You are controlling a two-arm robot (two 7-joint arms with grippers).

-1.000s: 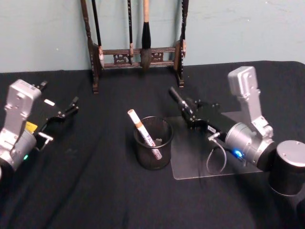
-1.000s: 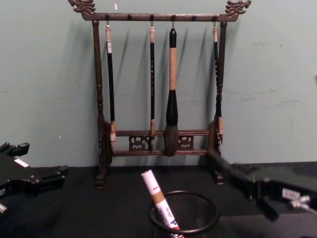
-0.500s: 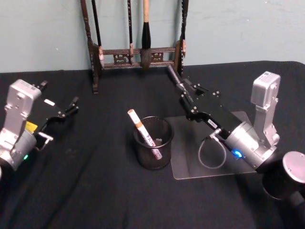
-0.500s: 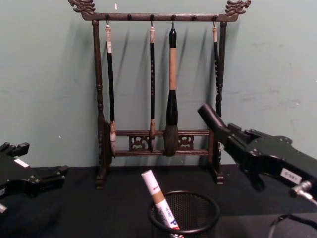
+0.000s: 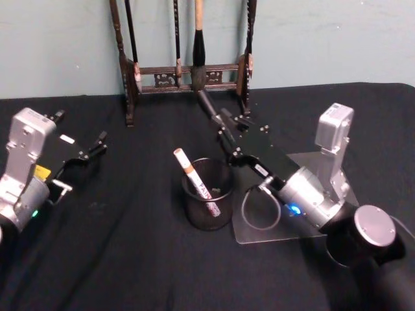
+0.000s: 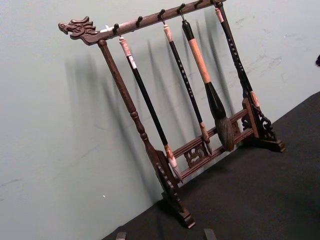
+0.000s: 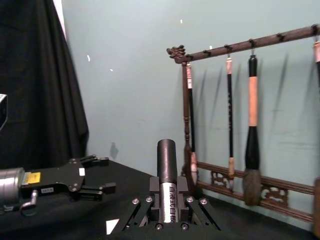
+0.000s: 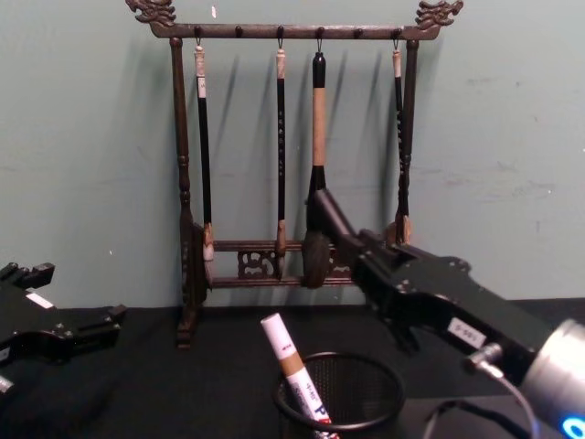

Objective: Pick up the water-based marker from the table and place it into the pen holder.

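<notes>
My right gripper (image 5: 228, 131) is shut on a water-based marker (image 5: 207, 103) with a black cap and silver barrel. It holds the marker off the table, cap pointing up and away, just behind and right of the pen holder (image 5: 209, 194). From the chest the marker (image 8: 322, 208) rises in front of the brush rack, above the mesh pen holder (image 8: 340, 395). The right wrist view shows its barrel (image 7: 166, 172) clamped between the jaws. A white marker with an orange band (image 5: 192, 173) leans inside the holder. My left gripper (image 5: 81, 127) is parked open at the far left.
A dark wooden brush rack (image 5: 188, 71) with several hanging brushes stands at the back against the wall, close behind the raised marker. A clear plastic sheet (image 5: 256, 234) lies on the black cloth right of the holder, under my right arm.
My right gripper has swung left and forward with the marker, from over the clear sheet to just behind the pen holder. The left arm has stayed put.
</notes>
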